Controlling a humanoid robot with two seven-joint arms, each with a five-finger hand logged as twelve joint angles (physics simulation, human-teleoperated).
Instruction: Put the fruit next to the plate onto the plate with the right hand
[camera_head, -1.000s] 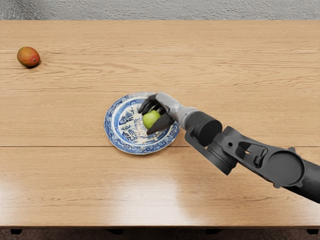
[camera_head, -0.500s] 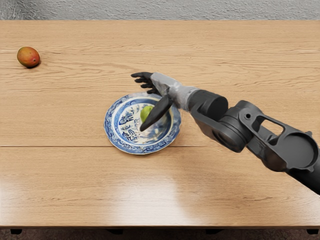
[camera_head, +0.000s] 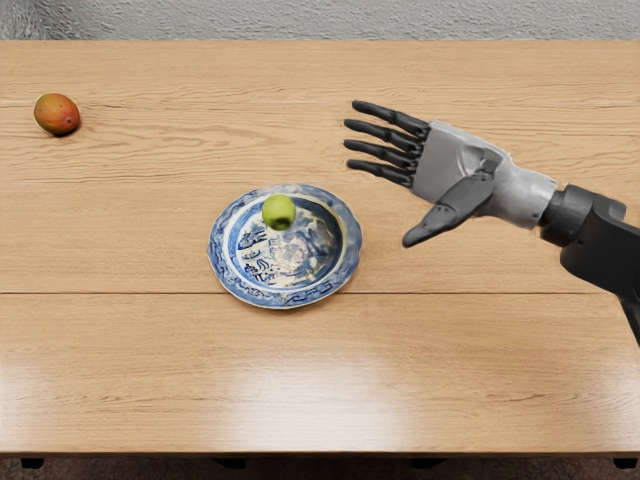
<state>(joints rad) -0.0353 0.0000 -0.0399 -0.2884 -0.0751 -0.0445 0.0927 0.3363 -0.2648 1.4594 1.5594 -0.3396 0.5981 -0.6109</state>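
- A big wooden desk (camera_head: 320, 380) is filling almost the whole view.
- A blue-and-white plate (camera_head: 285, 300) and a small green fruit (camera_head: 279, 211) are sitting on it, like at home.
- A grey speckled strip (camera_head: 300, 18) is showing past the far edge.

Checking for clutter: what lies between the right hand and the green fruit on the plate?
Head view: only the plate's rim and bare table lie between the right hand and the green fruit.
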